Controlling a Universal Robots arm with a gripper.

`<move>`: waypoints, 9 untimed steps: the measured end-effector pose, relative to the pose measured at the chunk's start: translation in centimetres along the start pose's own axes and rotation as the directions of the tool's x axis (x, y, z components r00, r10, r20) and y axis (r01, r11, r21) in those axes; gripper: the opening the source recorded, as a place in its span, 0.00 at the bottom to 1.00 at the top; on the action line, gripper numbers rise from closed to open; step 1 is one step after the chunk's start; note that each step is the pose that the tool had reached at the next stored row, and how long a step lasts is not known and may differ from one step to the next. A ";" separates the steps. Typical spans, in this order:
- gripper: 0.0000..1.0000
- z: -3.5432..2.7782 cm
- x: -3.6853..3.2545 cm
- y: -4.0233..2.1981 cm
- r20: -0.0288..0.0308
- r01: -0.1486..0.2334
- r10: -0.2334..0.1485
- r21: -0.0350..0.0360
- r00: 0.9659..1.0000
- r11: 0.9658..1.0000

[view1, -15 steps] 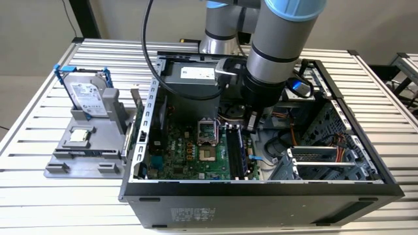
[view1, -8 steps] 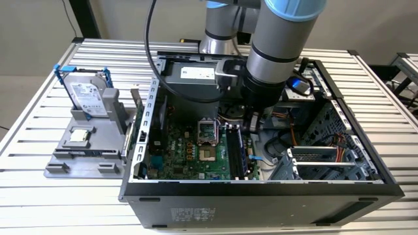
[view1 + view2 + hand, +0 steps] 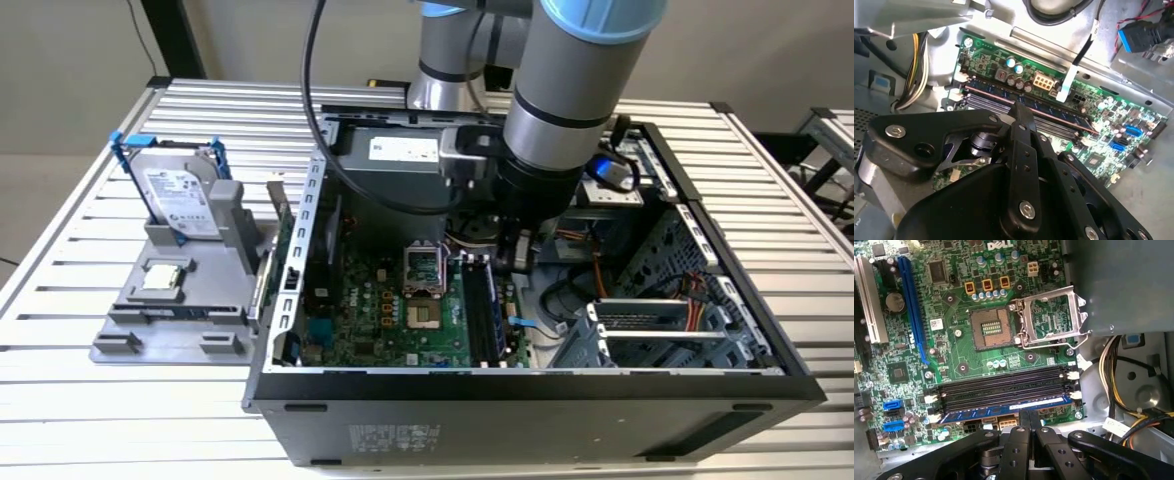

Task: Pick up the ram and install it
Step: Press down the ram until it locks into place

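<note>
The ram [image 3: 1004, 410] is a long blue stick standing in the motherboard's memory slot farthest from the CPU socket, also seen in the second wrist view as the ram [image 3: 1054, 111]. My gripper [image 3: 1028, 413] is shut, its two black fingers pressed together with nothing between them. The fingertips sit right at the ram's upper edge, about halfway along it; whether they touch is not clear. In the exterior view the gripper [image 3: 518, 258] reaches down into the open computer case [image 3: 747, 385] over the slots. The other memory slots [image 3: 999, 387] beside the ram are bare.
The CPU socket [image 3: 991, 329] is open, its metal bracket [image 3: 1051, 315] lifted beside it. Cable bundles [image 3: 1126, 385] lie just past the slots' end. On the exterior view's left, a grey holder [image 3: 174, 310] carries a blue-framed hard drive [image 3: 180, 195] and a small square chip [image 3: 163, 278].
</note>
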State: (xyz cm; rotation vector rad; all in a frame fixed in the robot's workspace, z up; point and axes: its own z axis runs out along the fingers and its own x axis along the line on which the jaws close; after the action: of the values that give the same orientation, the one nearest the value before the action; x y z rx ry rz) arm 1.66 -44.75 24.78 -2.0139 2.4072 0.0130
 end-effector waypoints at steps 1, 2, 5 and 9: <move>0.00 0.00 0.00 0.01 0.000 0.007 -0.007 0.000 1.000 1.000; 0.00 0.00 0.00 0.01 0.000 0.014 -0.014 0.000 1.000 1.000; 0.00 0.01 0.00 0.01 0.000 0.035 -0.035 0.000 0.999 0.999; 0.00 0.01 0.00 0.01 0.000 0.056 -0.056 0.000 0.998 0.998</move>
State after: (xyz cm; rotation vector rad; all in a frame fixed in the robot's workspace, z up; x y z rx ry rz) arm 1.65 -44.75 24.77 -2.0810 2.3497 0.0132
